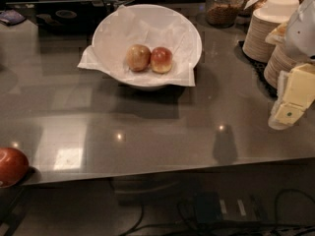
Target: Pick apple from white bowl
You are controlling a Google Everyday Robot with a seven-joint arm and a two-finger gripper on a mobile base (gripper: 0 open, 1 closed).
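While gripper [294,100] hangs apart from white bowl [113,28], jaws open, descend on apple [161,59] from above, avoiding paler apple [138,57].

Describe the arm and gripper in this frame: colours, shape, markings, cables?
The gripper is at the right edge of the view, right of the white bowl and apart from it. It is blocky and pale yellow with whitish edges, and one small dark dot marks its lower block. Above it is a smooth, rounded white arm shell. No cables show on either.
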